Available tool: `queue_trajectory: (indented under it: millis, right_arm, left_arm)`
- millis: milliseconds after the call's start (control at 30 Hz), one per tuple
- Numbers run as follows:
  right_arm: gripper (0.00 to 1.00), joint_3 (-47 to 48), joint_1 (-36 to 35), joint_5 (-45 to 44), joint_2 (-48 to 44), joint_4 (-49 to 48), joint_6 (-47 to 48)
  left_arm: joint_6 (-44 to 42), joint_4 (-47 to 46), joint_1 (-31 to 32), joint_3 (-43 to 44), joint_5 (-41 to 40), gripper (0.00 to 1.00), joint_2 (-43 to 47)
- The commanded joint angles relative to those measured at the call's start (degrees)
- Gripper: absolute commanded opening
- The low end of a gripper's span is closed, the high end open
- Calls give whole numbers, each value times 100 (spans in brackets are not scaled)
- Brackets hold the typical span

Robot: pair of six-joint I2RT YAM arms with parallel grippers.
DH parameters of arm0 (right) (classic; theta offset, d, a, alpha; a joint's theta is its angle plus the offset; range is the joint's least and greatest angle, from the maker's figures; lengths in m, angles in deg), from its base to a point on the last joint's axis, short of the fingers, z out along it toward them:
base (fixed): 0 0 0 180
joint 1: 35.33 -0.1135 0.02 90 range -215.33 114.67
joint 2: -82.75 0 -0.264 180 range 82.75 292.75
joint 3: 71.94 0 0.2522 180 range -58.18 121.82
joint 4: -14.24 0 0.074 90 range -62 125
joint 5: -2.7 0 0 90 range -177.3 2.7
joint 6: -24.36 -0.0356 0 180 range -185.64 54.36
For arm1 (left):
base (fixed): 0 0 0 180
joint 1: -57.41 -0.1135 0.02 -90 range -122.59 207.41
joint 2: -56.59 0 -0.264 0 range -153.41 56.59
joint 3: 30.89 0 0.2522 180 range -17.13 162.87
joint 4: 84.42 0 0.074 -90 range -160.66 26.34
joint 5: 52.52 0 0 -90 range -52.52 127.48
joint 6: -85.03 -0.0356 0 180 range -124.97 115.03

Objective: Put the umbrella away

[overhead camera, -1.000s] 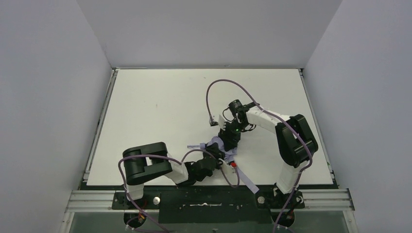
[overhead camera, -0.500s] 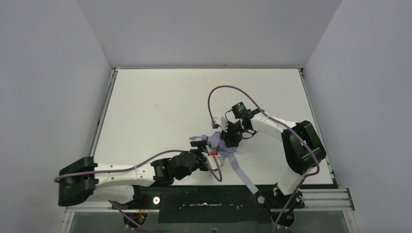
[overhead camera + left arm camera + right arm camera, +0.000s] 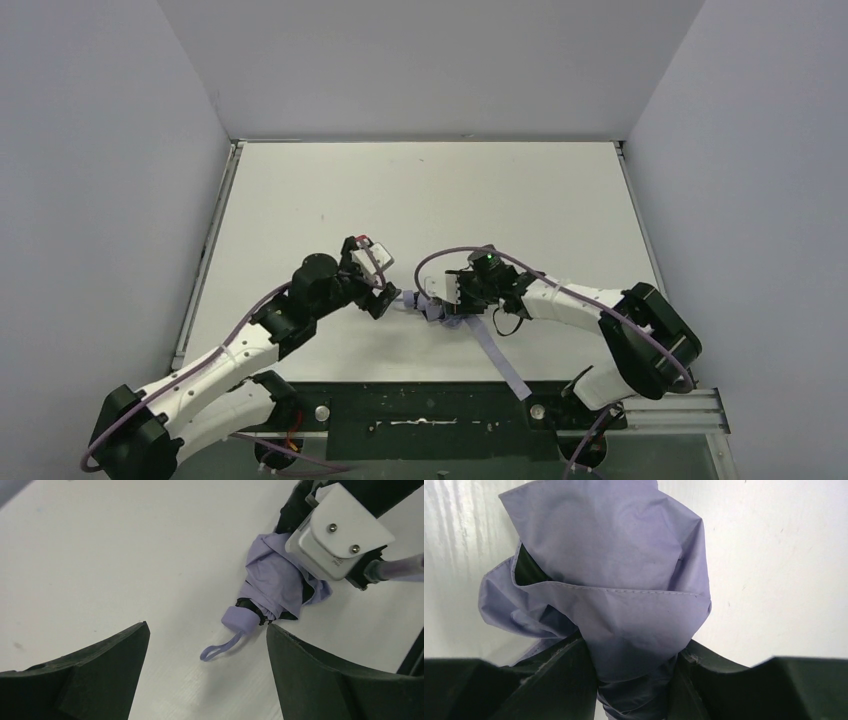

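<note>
The umbrella (image 3: 274, 582) lies folded on the white table (image 3: 320, 190), a bundle of pale lavender fabric. Its small handle (image 3: 240, 618) and wrist loop (image 3: 218, 650) point toward my left gripper. In the top view the umbrella (image 3: 426, 306) sits between both grippers. My left gripper (image 3: 207, 627) stands wide open just short of the handle, nothing between its fingers (image 3: 100, 675). My right gripper (image 3: 634, 655) is shut on the umbrella's fabric (image 3: 614, 575), its fingers (image 3: 559, 680) pressing the bunched cloth from both sides. From above, the left gripper (image 3: 384, 298) is left of the bundle and the right gripper (image 3: 452, 303) on its right.
A long lavender strip (image 3: 498, 358) trails from the bundle toward the table's near edge. Purple cables (image 3: 440, 258) loop over both arms. Grey walls close in the table on three sides, and a metal rail (image 3: 420, 410) runs along the front.
My left gripper opened wide and rose from beside the umbrella, moving a little left and farther back. My right gripper stayed almost in place, keeping its hold.
</note>
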Motion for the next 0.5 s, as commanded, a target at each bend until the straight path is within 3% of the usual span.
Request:
queue_trajectory:
  millis: [0,133,333,467]
  right_arm:
    - [20,-554,-396,-453,-259,-922,283]
    - [19,-934,-731,-647,-546,-1393,358]
    - [19,-1243,-1192,-1151,-621,-1798,479]
    - [18,-1400,-1346,-1287,-655,-2093,368]
  left_arm:
    - [302,251,-301,484,1644,85,-615]
    - [157,166,-388,791,2161,85,-1321]
    - [463,50,-646,1390,3618,86,-2562]
    - [506,-13,-640,1608,3832,89,-3176]
